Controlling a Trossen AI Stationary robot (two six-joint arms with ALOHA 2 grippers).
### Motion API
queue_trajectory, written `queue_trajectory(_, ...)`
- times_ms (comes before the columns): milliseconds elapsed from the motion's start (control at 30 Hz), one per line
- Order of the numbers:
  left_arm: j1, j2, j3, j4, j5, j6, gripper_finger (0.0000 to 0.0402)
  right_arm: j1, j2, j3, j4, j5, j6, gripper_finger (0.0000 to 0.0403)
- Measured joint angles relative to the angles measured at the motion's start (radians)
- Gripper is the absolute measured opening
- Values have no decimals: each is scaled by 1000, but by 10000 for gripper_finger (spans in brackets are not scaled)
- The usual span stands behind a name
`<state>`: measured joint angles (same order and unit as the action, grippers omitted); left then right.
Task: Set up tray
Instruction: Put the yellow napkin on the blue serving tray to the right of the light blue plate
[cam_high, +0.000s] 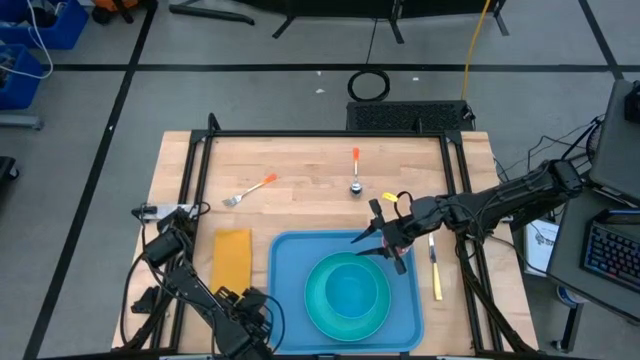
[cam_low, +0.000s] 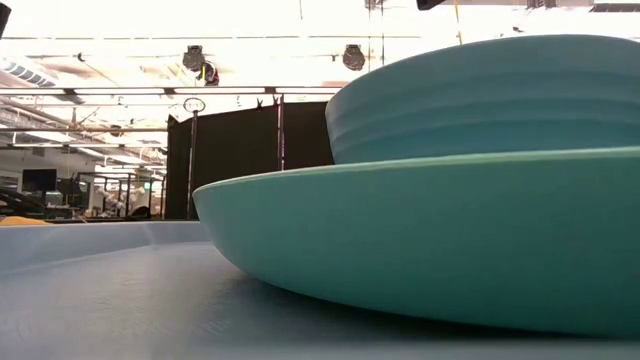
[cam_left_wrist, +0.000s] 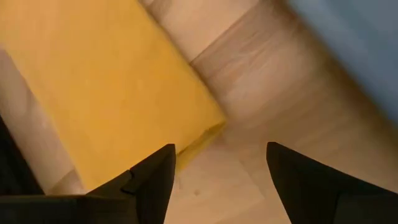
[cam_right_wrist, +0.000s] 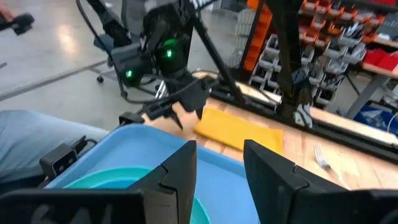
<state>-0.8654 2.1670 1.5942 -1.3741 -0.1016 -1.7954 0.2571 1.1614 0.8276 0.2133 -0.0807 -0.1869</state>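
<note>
Tray (cam_high: 290, 300), worktop's near edge: rigid, light, slick plastic; grip raised rim. Right gripper (cam_high: 383, 243) spread above it; left gripper (cam_left_wrist: 217, 180) spread by napkin (cam_high: 232, 259).

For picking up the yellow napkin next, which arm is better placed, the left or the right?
The left, probably. The left tool is open and hovers just beside the napkin, at the table's left side. The right tool is over the tray, near the plate, with the tray between it and the napkin.

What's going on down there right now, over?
Right claw open above the large flat blue plastic tray. Left claw open beside the yellow napkin. Teal plate and bowl on tray. Nothing blocking.
</note>
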Motion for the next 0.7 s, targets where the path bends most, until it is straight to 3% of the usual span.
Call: queue_trajectory(700, 9, -5, -64, 41, -34, 51, 257, 0, 0, -8, 23, 0, -2, 125)
